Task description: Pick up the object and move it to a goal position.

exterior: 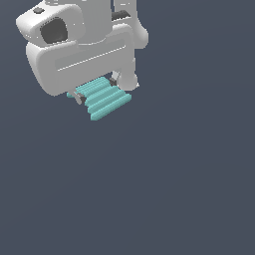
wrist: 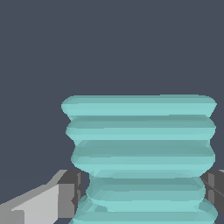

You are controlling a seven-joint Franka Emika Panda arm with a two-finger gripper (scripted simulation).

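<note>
Bore no readable writing or labels anywhere. Pinched between the smooth white pincer (exterior: 95, 89) with its dark grey fingertips (wrist: 72, 192): the teal object (exterior: 103, 99), flat, ribbed with parallel rounded ridges, waisted near the grip. Seemingly raised off the plain dark surface (exterior: 174, 189), though hard to judge.

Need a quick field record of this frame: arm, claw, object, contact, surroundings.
arm: white Panda, upper part of the exterior view
claw: fingers on either side of the teal piece, at its narrow waist
object: teal piece, flat, parallel rounded ridges, flaring wider away from the claw
contact: fingers sit against the piece's sides in the wrist view; looks gripped
surroundings: plain dark grey background, no goal marker visible
lifted or resting: cannot tell
</note>
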